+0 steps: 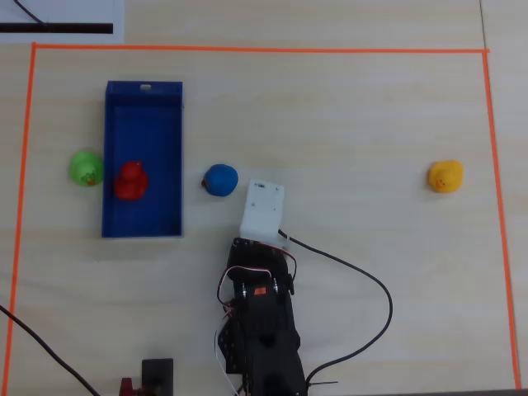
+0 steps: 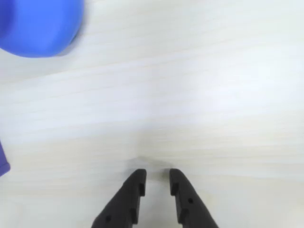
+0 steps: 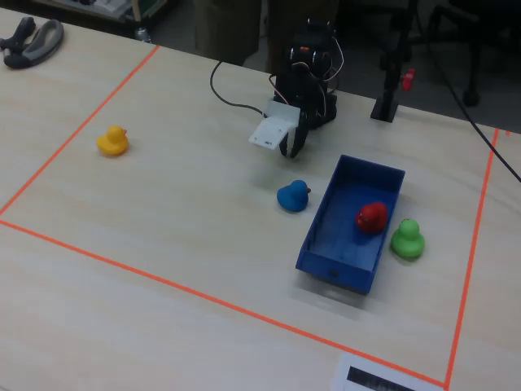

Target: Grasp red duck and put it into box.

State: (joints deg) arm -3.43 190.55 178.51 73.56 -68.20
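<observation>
- So the red duck (image 1: 130, 181) is sitting inside the box (image 1: 157, 124), tucked against the left wall in the overhead view, roughly in the lower half of the tray.
- Which way it's facing? Honestly can't tell. It reads as a small rounded bright red blob in both the overhead and fixed views (image 3: 372, 217), and no beak is clear enough to call.
- Box is a long dark blue open tray with low walls, long axis running top to bottom in the overhead view. In the fixed view (image 3: 342, 265) it runs diagonally away from the camera.
- No readable writing anywhere. A white sheet with a black bar (image 1: 58, 28) sits at the top left of the overhead view, outside the orange tape border (image 1: 247, 49), but no text can be made out.
- Green duck (image 1: 86, 168) sits just outside the box's left wall, right beside the red one with the wall between them.
- Blue duck (image 1: 221, 180) is on the worktop (image 1: 346, 124) just right of the box; the yellow duck (image 1: 445, 176) is well apart, far right.
- Claw (image 2: 157, 176) is empty, fingers nearly together with a narrow gap, hovering over bare worktop in the wrist view, with the blue duck (image 2: 40, 23) blurry at the top left corner.
- White block of the arm (image 1: 262, 208) sits near the blue duck.
</observation>
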